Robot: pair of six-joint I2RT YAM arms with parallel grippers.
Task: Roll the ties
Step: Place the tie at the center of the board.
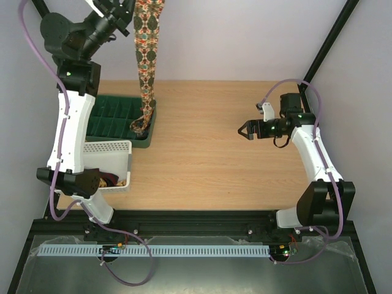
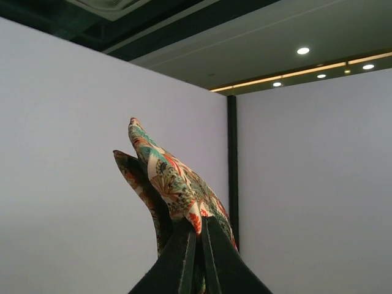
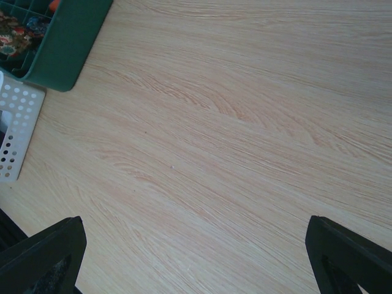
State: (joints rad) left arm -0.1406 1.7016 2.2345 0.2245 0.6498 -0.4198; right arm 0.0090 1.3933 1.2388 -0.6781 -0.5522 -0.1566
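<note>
My left gripper [image 1: 125, 11] is raised high at the back left and is shut on a floral-patterned tie [image 1: 147, 61]. The tie hangs down as a long strip, and its lower end rests in the green tray [image 1: 110, 116]. In the left wrist view the tie [image 2: 171, 180] folds over the closed jaws of the left gripper [image 2: 199, 245]. My right gripper [image 1: 245, 130] is open and empty above the bare wood at the right. In the right wrist view the right gripper [image 3: 196, 257] hovers over wood, with its fingertips [image 3: 46, 254] wide apart.
The green tray has several compartments. A white perforated basket [image 1: 110, 160] with dark fabric inside stands in front of it, near the left arm's base. In the right wrist view the tray corner [image 3: 67, 43] and basket edge [image 3: 15, 135] lie at the left.
</note>
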